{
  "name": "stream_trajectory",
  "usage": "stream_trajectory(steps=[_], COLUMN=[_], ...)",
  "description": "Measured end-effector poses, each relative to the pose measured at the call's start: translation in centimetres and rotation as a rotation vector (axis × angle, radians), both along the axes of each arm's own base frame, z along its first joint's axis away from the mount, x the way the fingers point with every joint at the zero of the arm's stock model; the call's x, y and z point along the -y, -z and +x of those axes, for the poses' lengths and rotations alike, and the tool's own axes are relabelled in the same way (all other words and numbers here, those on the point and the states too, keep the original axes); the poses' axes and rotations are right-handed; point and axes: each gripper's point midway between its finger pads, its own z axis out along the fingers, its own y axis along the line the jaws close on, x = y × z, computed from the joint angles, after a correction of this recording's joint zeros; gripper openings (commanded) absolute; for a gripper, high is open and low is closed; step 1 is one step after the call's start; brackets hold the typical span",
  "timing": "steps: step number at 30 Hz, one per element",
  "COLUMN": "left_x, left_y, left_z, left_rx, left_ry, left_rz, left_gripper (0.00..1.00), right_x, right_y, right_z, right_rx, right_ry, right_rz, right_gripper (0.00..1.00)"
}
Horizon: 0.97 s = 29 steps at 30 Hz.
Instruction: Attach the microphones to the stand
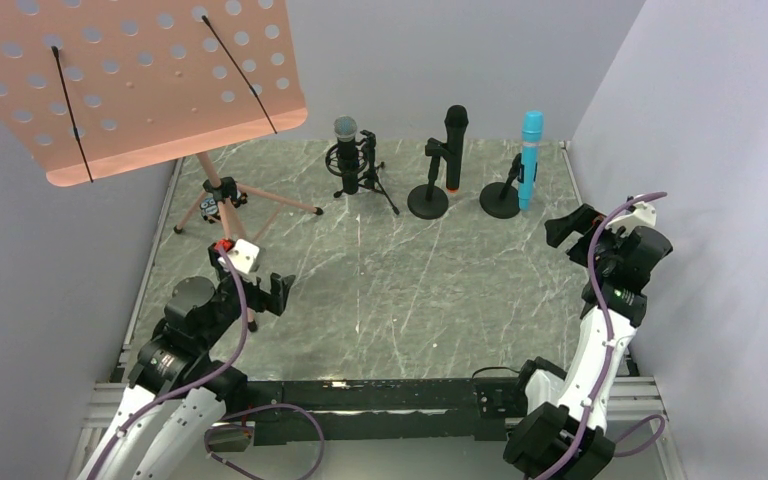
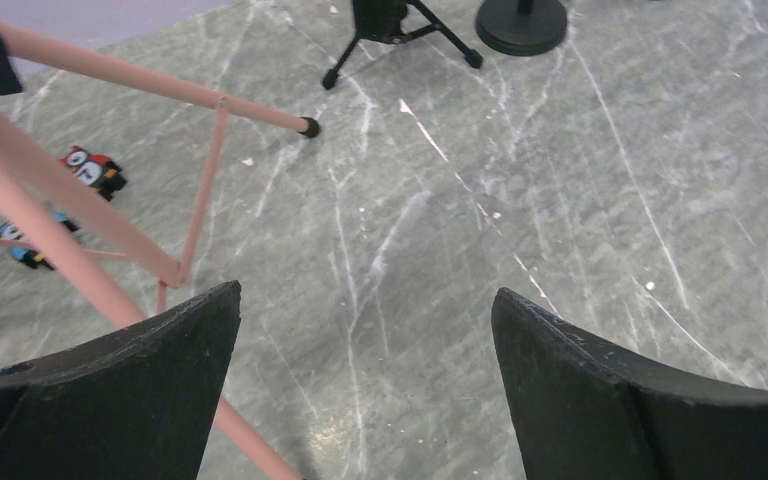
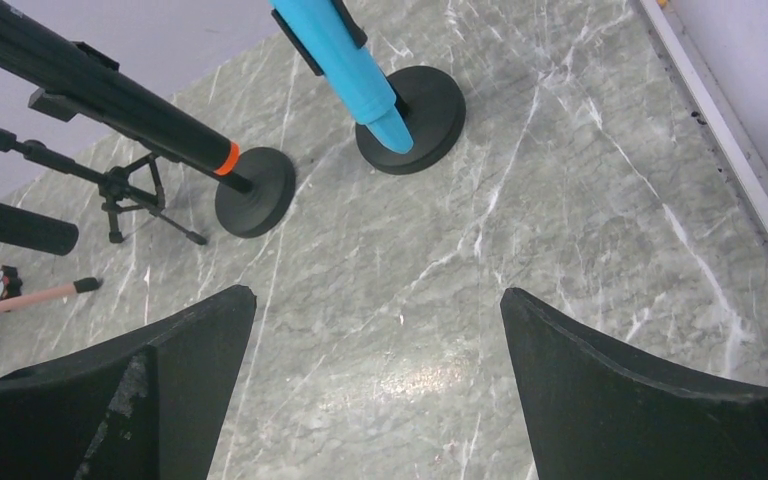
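down at the near edge, the left gripper [image 1: 278,290] hangs low over the marbled grey table [image 1: 390,300], jaws spread as wide as they go and nothing between them; its wrist view shows only bare stone in the gap. over on the right, the right gripper [image 1: 568,226] sits at about the same height and further out, jaws just as wide apart, empty too. moving up the left side, the salmon-pink music stand [image 1: 130,80] has its tripod legs planted just beyond the left gripper. and at the far end, all three microphones stand upright in a row: the silver-mesh microphone [image 1: 346,155] in its ring mount on a small tripod [image 1: 372,178], the black microphone [image 1: 455,145] with the orange band clipped to a round-base stand [image 1: 427,201], the blue microphone [image 1: 530,158] clipped to another [image 1: 500,201].
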Motion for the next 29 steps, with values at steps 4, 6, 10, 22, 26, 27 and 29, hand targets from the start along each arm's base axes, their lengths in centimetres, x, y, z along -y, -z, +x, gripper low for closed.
stream_trajectory(steps=[4, 6, 10, 22, 26, 27, 29], left_x=[-1.3, -1.8, -2.7, -3.5, -3.5, -3.6, -3.6], left_y=[-0.4, -0.6, -1.1, -0.4, -0.2, -0.2, -0.2], left_z=[0.3, 0.4, 0.4, 0.4, 0.3, 0.3, 0.3], left_rx=[0.023, 0.035, 0.059, 0.053, 0.048, 0.047, 0.047], left_ry=[-0.073, -0.102, -0.147, -0.187, -0.186, -0.186, -0.186], left_rz=[0.004, 0.004, 0.001, 0.015, 0.020, 0.021, 0.022], left_gripper=[0.99, 0.99, 0.99, 0.99, 0.99, 0.99, 0.99], right_x=[-0.1, -0.2, -0.3, -0.3, -0.4, -0.5, -0.5], right_y=[-0.3, -0.6, -0.9, -1.6, -1.9, -2.0, -2.1], right_z=[-0.1, -0.3, -0.6, -1.0, -1.2, -1.2, -1.3], right_rx=[0.011, 0.022, 0.038, 0.062, 0.072, 0.075, 0.081], right_ry=[0.000, 0.001, 0.007, 0.015, 0.017, 0.017, 0.018], right_rz=[-0.007, -0.015, -0.029, -0.044, -0.045, -0.047, -0.049], right_gripper=[1.00, 1.00, 1.00, 1.00, 1.00, 1.00, 1.00])
